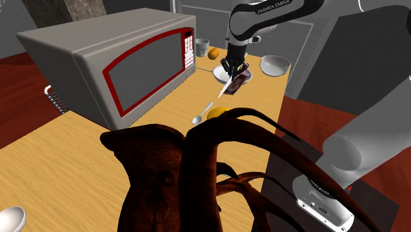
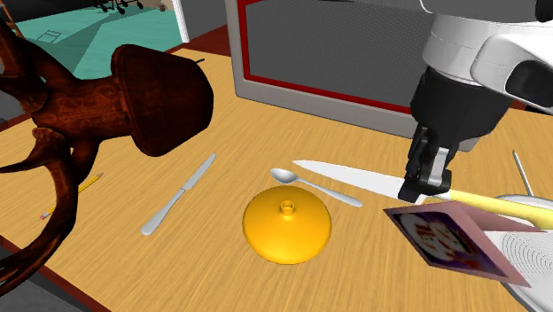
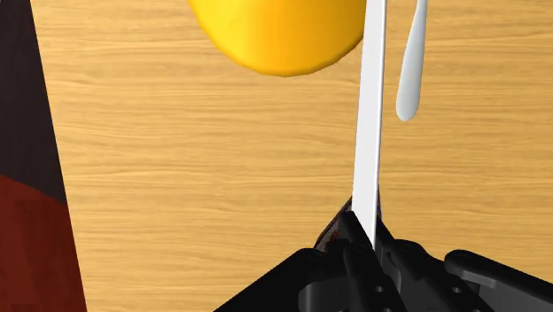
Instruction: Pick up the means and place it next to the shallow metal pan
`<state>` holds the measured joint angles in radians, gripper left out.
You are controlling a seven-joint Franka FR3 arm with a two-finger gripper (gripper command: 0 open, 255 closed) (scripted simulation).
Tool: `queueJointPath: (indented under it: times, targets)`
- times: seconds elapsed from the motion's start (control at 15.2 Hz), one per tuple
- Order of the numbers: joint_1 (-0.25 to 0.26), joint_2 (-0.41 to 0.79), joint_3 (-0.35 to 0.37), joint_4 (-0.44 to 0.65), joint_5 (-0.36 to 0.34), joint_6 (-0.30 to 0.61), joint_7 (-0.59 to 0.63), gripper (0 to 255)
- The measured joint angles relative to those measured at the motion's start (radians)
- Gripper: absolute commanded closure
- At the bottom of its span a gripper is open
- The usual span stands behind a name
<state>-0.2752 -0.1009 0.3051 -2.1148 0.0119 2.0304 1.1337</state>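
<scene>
Desk (image 2: 372, 266): light wood, yellow lid (image 2: 287, 229) at lower centre.
End effector (image 2: 423, 186): right of frame, clamped on white-bladed knife (image 2: 346, 175).

The knife blade (image 2: 350, 175) is white, the dome (image 2: 287, 229) yellow, the microwave (image 1: 112, 69) grey, red-trimmed.

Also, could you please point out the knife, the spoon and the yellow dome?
knife (image 2: 354, 177): second exterior view, white blade.
spoon (image 2: 282, 175): second exterior view, its bowl.
yellow dome (image 2: 288, 235): second exterior view, front slope.

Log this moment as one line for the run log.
gripper: shut on knife | grip: where blade meets handle | blade: alongside spoon, near yellow lid | stage: knife held, not yet placed
</scene>
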Motion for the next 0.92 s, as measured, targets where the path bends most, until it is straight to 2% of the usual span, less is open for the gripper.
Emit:
queueJointPath:
  times: [0.46,0.92]
  targets:
    - [-0.076,-0.066,-0.104,-0.076,0.006,0.010,-0.183,255]
    - [-0.151,-0.084,-0.209,-0.098,-0.009,0.013,-0.356,255]
